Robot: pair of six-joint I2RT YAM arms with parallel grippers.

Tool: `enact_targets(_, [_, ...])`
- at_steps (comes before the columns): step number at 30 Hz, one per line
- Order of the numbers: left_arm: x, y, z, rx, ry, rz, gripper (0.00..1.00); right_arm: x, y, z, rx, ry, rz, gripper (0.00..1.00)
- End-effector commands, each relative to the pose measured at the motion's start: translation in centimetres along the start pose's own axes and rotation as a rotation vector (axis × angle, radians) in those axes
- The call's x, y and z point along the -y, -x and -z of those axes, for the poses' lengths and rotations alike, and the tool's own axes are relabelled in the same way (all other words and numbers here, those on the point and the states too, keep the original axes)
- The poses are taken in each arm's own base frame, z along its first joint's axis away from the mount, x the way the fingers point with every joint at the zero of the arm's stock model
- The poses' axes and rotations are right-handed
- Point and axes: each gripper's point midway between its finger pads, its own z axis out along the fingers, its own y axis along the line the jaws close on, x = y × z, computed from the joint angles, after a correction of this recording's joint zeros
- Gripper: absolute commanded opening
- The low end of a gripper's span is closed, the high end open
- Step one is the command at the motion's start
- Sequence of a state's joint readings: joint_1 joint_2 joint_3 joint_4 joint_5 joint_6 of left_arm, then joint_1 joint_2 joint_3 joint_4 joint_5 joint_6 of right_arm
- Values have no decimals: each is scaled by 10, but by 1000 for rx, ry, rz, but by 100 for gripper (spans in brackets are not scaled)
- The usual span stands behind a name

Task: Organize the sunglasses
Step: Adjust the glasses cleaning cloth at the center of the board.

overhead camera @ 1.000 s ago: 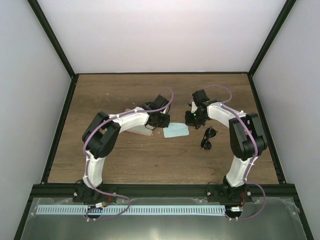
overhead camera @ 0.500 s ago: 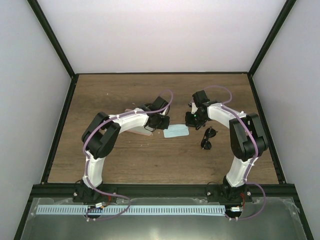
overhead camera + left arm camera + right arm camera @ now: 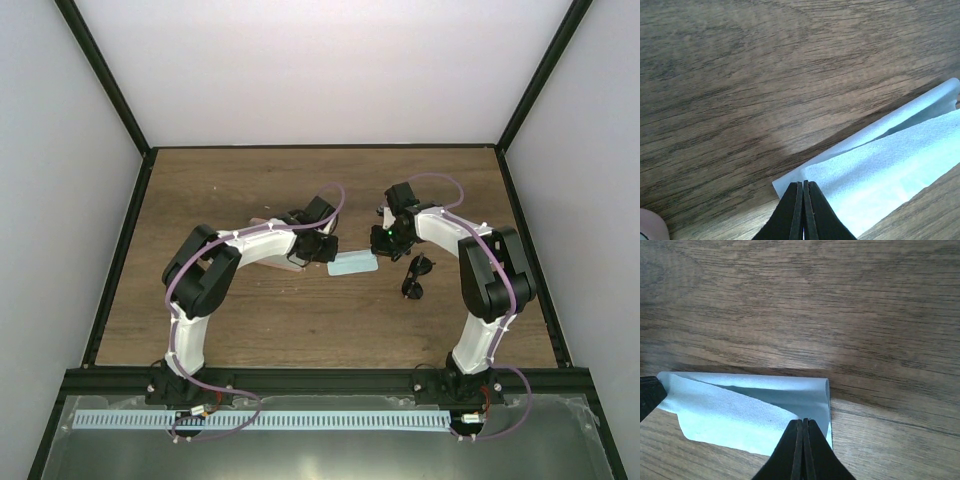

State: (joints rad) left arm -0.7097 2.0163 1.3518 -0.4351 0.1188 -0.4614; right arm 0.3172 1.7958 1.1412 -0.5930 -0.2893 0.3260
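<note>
Black sunglasses (image 3: pixel 415 275) just beside right claw (image 3: pixel 381 243), untouched; right claw and left claw (image 3: pixel 327 252) pinch blue cloth (image 3: pixel 352 264).

the cloth (image 3: pixel 735 420) is light blue, the table (image 3: pixel 740 75) brown with dark wood grain, the sunglasses (image 3: pixel 415 276) black, the case (image 3: pixel 649 225) pink.

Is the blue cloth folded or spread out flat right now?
Folded. The cloth is doubled over on itself, with a rounded crease along one edge and a loose upper layer.
</note>
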Motion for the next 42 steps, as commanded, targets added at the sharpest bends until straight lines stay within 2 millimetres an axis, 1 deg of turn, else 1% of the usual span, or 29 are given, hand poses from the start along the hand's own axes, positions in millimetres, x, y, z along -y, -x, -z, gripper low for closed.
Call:
enact_targets(1, [13, 5, 9, 20, -43, -16, 4, -1, 1, 3, 8, 16, 2, 1])
enact_targets(6, [16, 3, 8, 10, -51, -24, 4, 0, 2, 2, 8, 12, 2, 1])
enact_targets(14, [15, -7, 6, -13, -47, -33, 4, 1, 2, 3, 9, 6, 3, 1])
enact_targets(20, [15, -7, 9, -10, -39, -37, 4, 0, 2, 6, 14, 6, 4, 1])
enact_targets(29, [14, -12, 9, -20, -34, -43, 4, 4, -6, 3, -4, -2, -1, 1])
enact_targets(38, [14, -14, 8, -26, -32, -56, 4, 6, -7, 3, -3, -9, 1, 1])
enact_targets(42, [18, -15, 8, -32, -43, -69, 4, 5, -5, 2, -3, -10, -1, 1])
